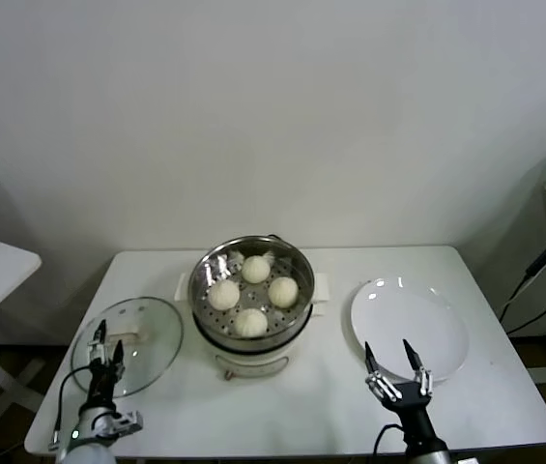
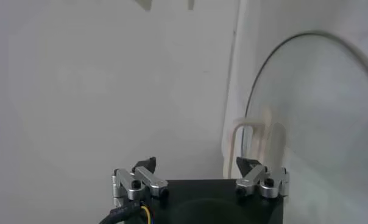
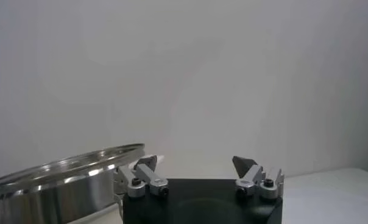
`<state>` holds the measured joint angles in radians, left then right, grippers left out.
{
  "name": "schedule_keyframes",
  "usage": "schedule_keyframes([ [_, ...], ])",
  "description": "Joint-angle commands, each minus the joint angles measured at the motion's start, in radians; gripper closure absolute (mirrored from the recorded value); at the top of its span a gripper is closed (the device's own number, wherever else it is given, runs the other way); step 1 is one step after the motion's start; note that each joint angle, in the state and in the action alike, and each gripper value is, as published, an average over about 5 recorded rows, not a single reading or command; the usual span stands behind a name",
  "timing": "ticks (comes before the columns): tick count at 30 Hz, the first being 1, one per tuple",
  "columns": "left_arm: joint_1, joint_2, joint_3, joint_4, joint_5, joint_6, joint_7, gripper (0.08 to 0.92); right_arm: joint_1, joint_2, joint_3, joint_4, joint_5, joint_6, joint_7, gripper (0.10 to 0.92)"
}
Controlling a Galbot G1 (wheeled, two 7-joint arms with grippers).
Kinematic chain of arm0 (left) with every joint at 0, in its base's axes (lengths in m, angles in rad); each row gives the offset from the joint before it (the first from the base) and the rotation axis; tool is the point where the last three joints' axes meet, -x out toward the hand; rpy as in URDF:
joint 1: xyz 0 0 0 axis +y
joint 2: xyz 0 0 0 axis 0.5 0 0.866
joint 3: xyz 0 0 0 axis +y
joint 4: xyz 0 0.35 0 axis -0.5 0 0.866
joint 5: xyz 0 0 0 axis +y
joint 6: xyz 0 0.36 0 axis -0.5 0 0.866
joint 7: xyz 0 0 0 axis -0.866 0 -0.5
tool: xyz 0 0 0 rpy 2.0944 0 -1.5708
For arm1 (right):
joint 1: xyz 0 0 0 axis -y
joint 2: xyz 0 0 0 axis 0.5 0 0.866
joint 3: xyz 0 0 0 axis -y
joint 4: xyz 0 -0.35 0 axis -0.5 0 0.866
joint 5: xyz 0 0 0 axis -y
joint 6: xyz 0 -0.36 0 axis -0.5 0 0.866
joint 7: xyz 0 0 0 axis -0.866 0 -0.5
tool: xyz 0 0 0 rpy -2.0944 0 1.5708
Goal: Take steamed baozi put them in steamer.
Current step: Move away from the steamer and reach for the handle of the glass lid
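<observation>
A white table seen from above, with a shiny round steamer (image 1: 251, 290) on a cream base at its centre. All four steamed baozi (image 1: 252, 294), small off-white domes, already sit on the perforated tray inside the steamer, arranged in a loose diamond and close together. To the steamer's right lies a flat white plate (image 1: 451, 333) with nothing on it; to its left a round glass lid (image 1: 147, 333) lies flat on the table, off the pot. The left gripper (image 1: 105, 340) hovers low over the near edge of the lid, jaws spread and holding nothing. The right gripper (image 1: 390, 357) hangs at the near edge of the plate, jaws wide and empty. Judging by this, the loading looks finished: no bun remains outside the steamer
</observation>
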<state>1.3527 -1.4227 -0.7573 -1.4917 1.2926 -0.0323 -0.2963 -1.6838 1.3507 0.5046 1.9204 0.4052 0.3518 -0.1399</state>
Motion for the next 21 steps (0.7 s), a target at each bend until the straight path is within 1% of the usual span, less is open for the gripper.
schedule_keyframes([
  [1, -0.047, 0.01, 0.004, 0.052, 0.061, 0.031, 0.006, 0.177, -0.002, 0.005, 0.006, 0.002, 0.012, 0.011, 0.006, 0.203],
  [7, -0.068, 0.02, 0.003, 0.073, 0.058, 0.034, 0.022, 0.177, 0.0, 0.001, 0.027, 0.003, 0.026, 0.018, 0.011, 0.203],
  [21, -0.109, 0.025, 0.013, 0.108, 0.072, 0.031, 0.019, 0.177, -0.008, 0.01, 0.016, 0.005, 0.021, 0.027, 0.012, 0.203],
])
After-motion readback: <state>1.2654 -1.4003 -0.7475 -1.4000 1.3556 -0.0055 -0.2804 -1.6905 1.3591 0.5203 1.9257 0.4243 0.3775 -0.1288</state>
